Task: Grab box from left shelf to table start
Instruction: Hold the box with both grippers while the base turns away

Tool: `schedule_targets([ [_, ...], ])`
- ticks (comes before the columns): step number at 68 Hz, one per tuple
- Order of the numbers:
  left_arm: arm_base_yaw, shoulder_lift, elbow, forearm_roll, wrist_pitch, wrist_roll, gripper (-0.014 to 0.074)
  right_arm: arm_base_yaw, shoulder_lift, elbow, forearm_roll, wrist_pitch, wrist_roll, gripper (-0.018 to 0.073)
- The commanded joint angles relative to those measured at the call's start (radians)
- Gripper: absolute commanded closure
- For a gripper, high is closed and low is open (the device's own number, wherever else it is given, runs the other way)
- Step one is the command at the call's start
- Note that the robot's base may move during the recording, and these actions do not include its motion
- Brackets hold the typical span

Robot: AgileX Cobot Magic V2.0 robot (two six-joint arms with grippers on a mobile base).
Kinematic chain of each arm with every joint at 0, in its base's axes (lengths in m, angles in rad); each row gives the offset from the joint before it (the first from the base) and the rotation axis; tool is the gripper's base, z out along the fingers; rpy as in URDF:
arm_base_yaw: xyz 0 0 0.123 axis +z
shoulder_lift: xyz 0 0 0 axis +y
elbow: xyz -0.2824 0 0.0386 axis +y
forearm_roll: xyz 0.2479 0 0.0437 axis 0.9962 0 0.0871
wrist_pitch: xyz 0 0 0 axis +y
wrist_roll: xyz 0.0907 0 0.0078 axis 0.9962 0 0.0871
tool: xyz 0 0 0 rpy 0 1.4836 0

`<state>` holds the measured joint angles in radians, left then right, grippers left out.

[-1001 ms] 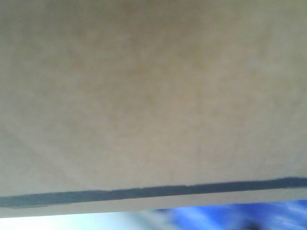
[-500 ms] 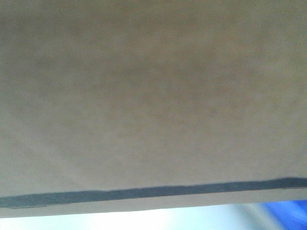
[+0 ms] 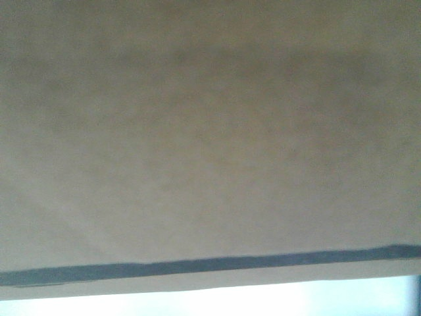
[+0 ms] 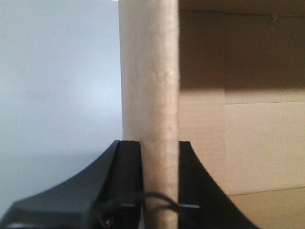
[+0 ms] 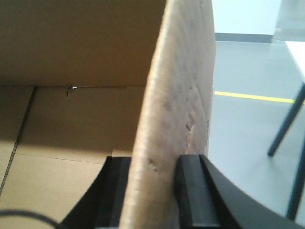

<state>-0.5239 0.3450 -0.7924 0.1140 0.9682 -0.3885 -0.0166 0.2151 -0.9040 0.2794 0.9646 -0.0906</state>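
The brown cardboard box (image 3: 210,131) fills nearly the whole front view, with a dark stripe (image 3: 197,266) near its lower edge. In the left wrist view my left gripper (image 4: 160,157) is shut on an upright wall of the box (image 4: 150,71), one black finger (image 4: 128,171) on each side. The box's inner floor (image 4: 257,143) shows to the right. In the right wrist view my right gripper (image 5: 151,186) is shut on the opposite cardboard wall (image 5: 181,81). The left shelf is out of view.
A bright pale surface (image 3: 263,296) shows under the box in the front view. The right wrist view shows grey floor (image 5: 238,119) with a yellow line (image 5: 252,97) and dark furniture legs (image 5: 288,119) at right. Plain grey floor lies left of the box.
The blue area under the box at the lower right of the front view has slid out of sight; only pale background remains. The box stays close in front of the camera.
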Motion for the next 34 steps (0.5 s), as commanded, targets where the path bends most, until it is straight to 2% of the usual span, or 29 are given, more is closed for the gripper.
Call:
schedule_targets([
  [1, -0.007, 0.002, -0.036, 0.036, -0.142, 0.006, 0.0696, -0.005, 0.021, -0.029, -0.048, -0.166, -0.005, 0.05],
  [34, -0.007, 0.002, -0.036, 0.036, -0.142, 0.006, 0.0696, -0.005, 0.021, -0.029, -0.048, -0.167, -0.005, 0.05],
])
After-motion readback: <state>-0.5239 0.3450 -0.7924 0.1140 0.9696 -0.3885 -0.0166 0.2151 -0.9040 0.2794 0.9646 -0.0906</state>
